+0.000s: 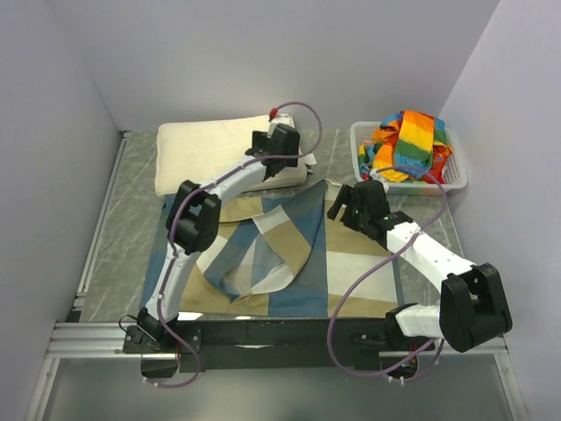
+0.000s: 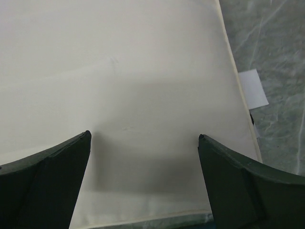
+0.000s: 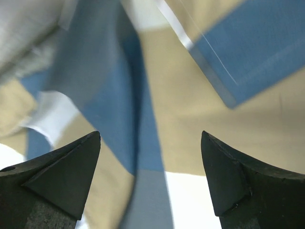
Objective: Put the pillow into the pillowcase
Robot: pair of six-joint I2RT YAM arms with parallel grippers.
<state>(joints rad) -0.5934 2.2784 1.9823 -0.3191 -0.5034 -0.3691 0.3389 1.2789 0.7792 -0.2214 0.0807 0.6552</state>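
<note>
Now L hand [image 2: 144, 138] gapes over pillow [image 2: 119, 71] edge, R hand [image 3: 150, 136] over pillowcase [image 3: 190, 119].

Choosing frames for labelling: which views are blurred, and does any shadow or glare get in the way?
Right wrist view: the pillowcase is smeared by blur, colour edges soft. Left wrist view: fairly sharp, a soft shadow on the pillow under the left gripper, hiding nothing. Top view: even light, clear, no glare.

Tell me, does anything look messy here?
Yes. The pillowcase is not flat: its middle is bunched and a blue-and-tan flap is folded over. The pillow behind it looks neat.
</note>
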